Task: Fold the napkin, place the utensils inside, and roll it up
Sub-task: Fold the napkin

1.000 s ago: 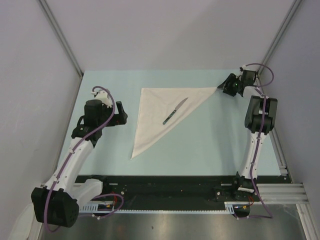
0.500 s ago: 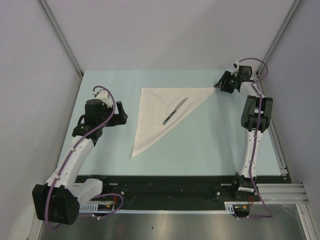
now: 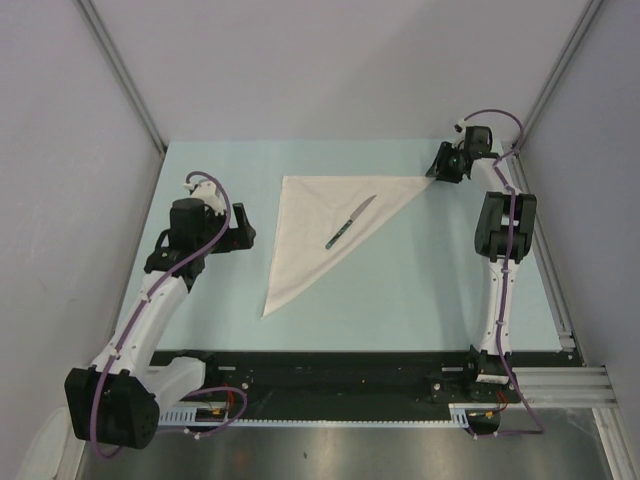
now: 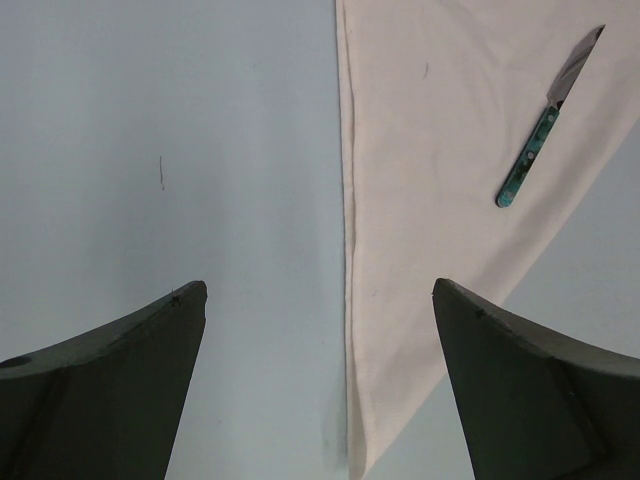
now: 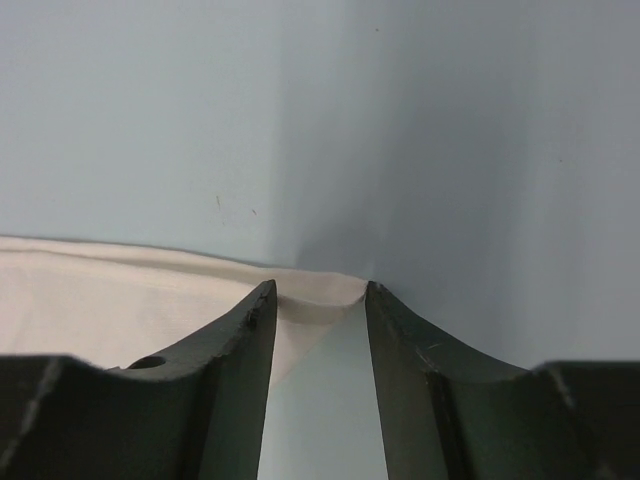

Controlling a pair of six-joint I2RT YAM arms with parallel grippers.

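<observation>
Half-spread right gripper (image 5: 320, 298) is straddling the folded napkin's (image 3: 305, 235) corner, likely to pull it over the knife (image 3: 349, 222); wide-spread left gripper (image 4: 318, 290) is hovering alongside.

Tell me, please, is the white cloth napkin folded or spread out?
Folded: the white cloth napkin lies as a flat triangle, with the slim dark-handled knife resting on top.

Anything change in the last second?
The right arm reached farther out. The right claw closed in on the napkin's right corner, its jaws narrowing around the tip with a gap still showing. Nothing was lifted. The napkin, the knife and the wide-open left claw stayed put.
</observation>
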